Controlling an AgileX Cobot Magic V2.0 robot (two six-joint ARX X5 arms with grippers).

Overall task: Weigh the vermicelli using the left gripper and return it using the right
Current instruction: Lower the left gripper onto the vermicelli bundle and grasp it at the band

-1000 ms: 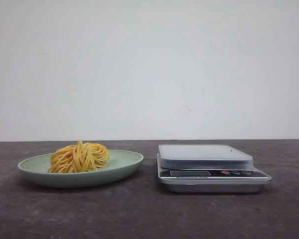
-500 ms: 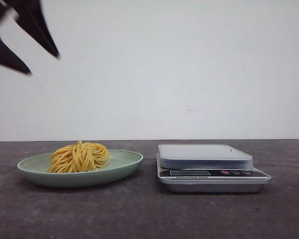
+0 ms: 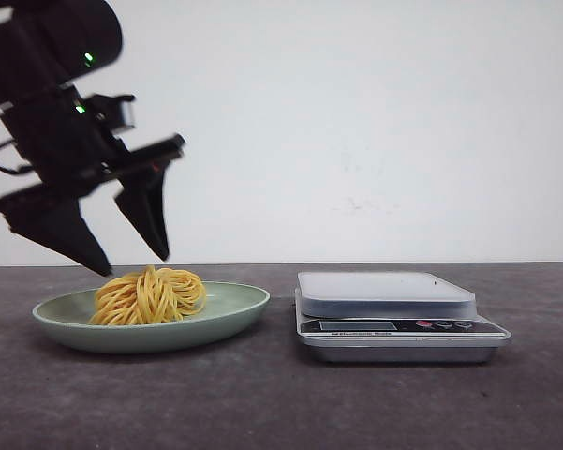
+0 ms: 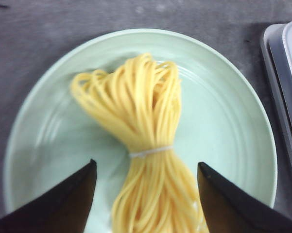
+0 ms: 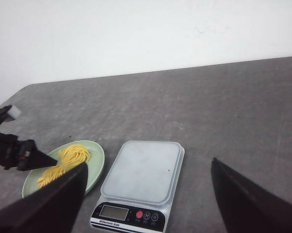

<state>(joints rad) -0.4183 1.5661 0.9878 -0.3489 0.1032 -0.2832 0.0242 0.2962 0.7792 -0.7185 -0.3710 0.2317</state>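
Vermicelli (image 3: 150,295) (tied nest) sits in green plate (image 3: 234,314); left gripper (image 3: 131,262) spread wide just above.

My left gripper (image 3: 131,262) hangs low on the left, jaws spread wide and pointing down, nothing between them; my right gripper (image 5: 146,194) sits high, jaws also wide apart.

I see yellow-orange vermicelli (image 3: 150,295) tied with a thin white band (image 4: 150,151) on a pale green plate (image 3: 234,305). The scale (image 3: 398,314) is silver-grey with a red button (image 5: 139,214). The table (image 3: 281,403) is dark grey and the wall (image 3: 375,122) white.
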